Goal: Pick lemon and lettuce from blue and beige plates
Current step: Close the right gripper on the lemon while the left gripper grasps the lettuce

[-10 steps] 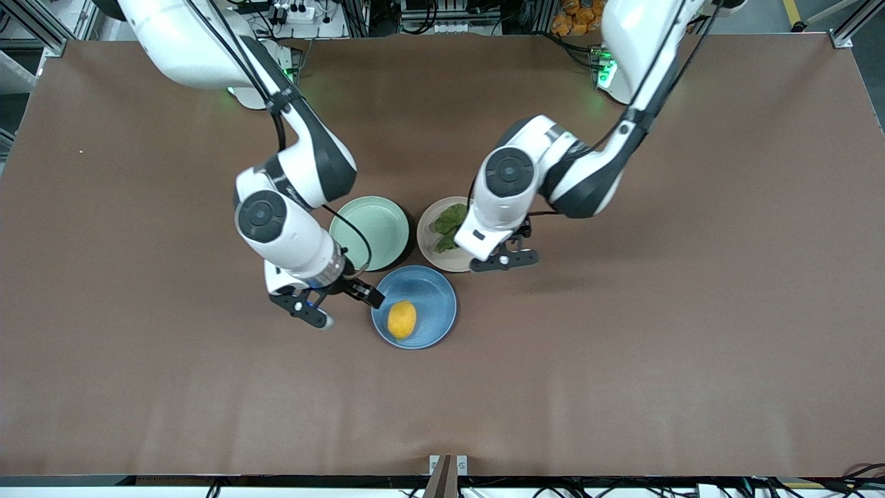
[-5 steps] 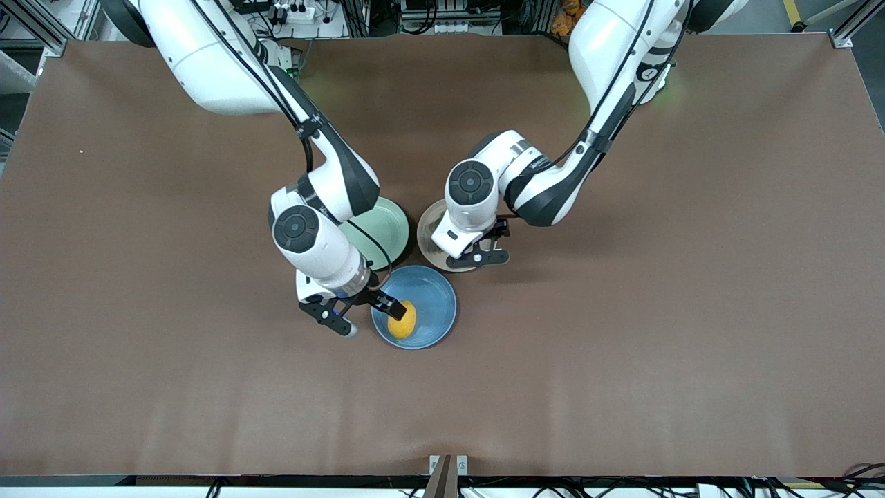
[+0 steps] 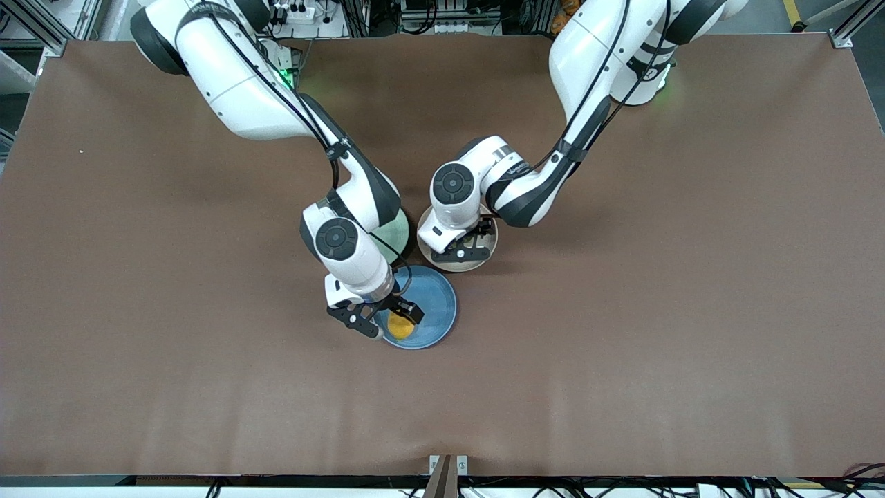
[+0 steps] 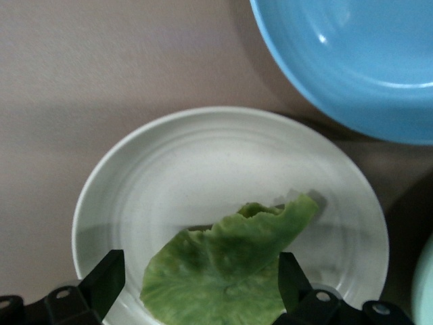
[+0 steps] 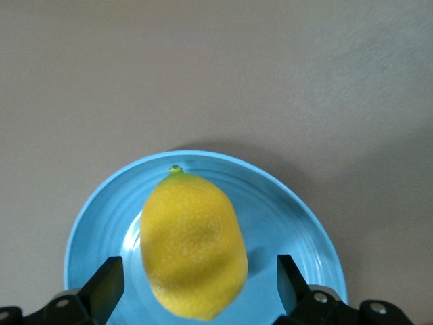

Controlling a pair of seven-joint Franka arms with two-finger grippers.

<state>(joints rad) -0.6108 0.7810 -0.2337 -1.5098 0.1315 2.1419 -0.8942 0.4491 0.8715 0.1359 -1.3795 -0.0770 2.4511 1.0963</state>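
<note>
The yellow lemon (image 3: 401,326) lies on the blue plate (image 3: 437,304). My right gripper (image 3: 393,321) is open and low over it. In the right wrist view the lemon (image 5: 193,244) sits between the two fingers (image 5: 105,284), apart from both, on the blue plate (image 5: 95,230). My left gripper (image 3: 462,243) is open over the beige plate (image 3: 460,265), and its hand hides the lettuce in the front view. In the left wrist view the green lettuce (image 4: 230,271) lies flat on the beige plate (image 4: 203,162) between the fingers (image 4: 291,281).
A pale mint-green plate (image 3: 399,235) stands beside the beige plate, mostly hidden under the right arm. The three plates sit close together mid-table. The blue plate's rim (image 4: 352,74) shows in the left wrist view.
My right gripper moved over the blue plate and now straddles the lemon. My left gripper moved over the beige plate, covering the lettuce in the front view.
</note>
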